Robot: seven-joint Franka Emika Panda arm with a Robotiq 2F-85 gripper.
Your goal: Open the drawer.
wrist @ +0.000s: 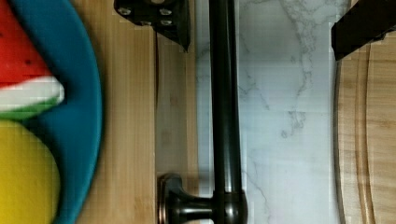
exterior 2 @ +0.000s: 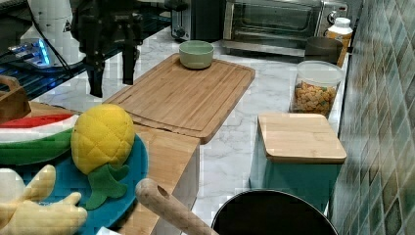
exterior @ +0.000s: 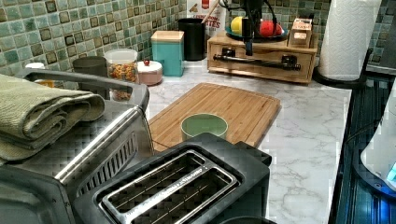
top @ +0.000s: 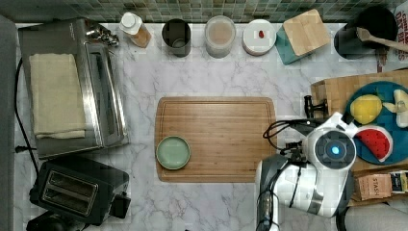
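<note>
The gripper [exterior 2: 111, 73] hangs with its fingers spread apart, above the black handle [wrist: 225, 112] of the drawer [exterior: 261, 61]. The drawer sits shut beneath the blue plate [top: 377, 91] of fruit, just beside the cutting board [top: 216, 139].

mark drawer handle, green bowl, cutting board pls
drawer handle [exterior: 254, 61]: left view, middle of the black bar across the drawer front.
green bowl [top: 173, 152]: top view, centre of the bowl's inside.
cutting board [top: 226, 130]: top view, bare wood right of the bowl.
</note>
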